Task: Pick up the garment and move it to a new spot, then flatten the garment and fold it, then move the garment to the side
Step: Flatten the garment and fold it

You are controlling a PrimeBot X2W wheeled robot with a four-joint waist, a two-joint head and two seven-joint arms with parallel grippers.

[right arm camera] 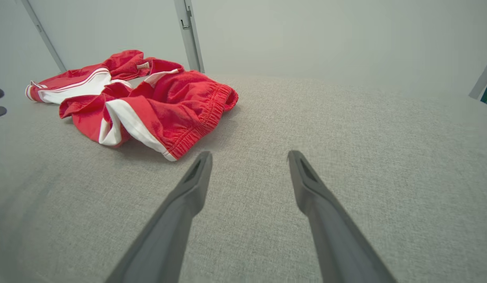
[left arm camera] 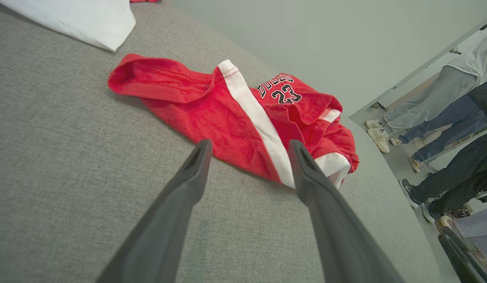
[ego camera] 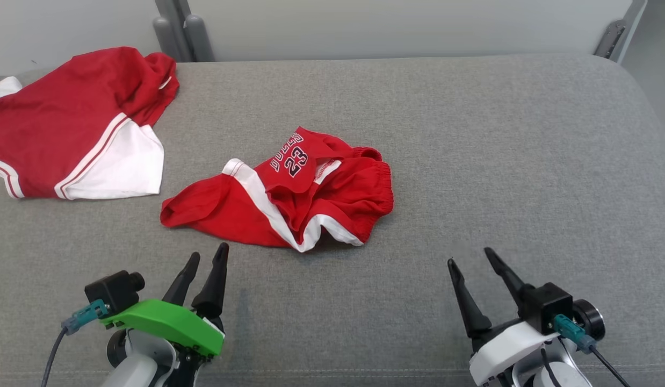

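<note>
The garment (ego camera: 289, 199) is a pair of red shorts with white side stripes and a "23" print. It lies crumpled in the middle of the grey cushion. My left gripper (ego camera: 209, 251) stands open just short of its near left edge, with nothing between the fingers. The left wrist view has the garment (left arm camera: 212, 114) right beyond the tips of my left gripper (left arm camera: 249, 143). My right gripper (ego camera: 469, 256) is open and empty over bare cushion, to the right of the shorts. In the right wrist view the garment (right arm camera: 176, 102) lies ahead and left of my right gripper (right arm camera: 249, 153).
A second red and white garment (ego camera: 69, 129) is spread at the cushion's far left corner. The grey cushion (ego camera: 499, 161) is bare to the right. Its far edge meets a pale wall with a grey post (ego camera: 176, 27). People's legs (left arm camera: 436, 118) stand on the floor beyond the cushion's edge.
</note>
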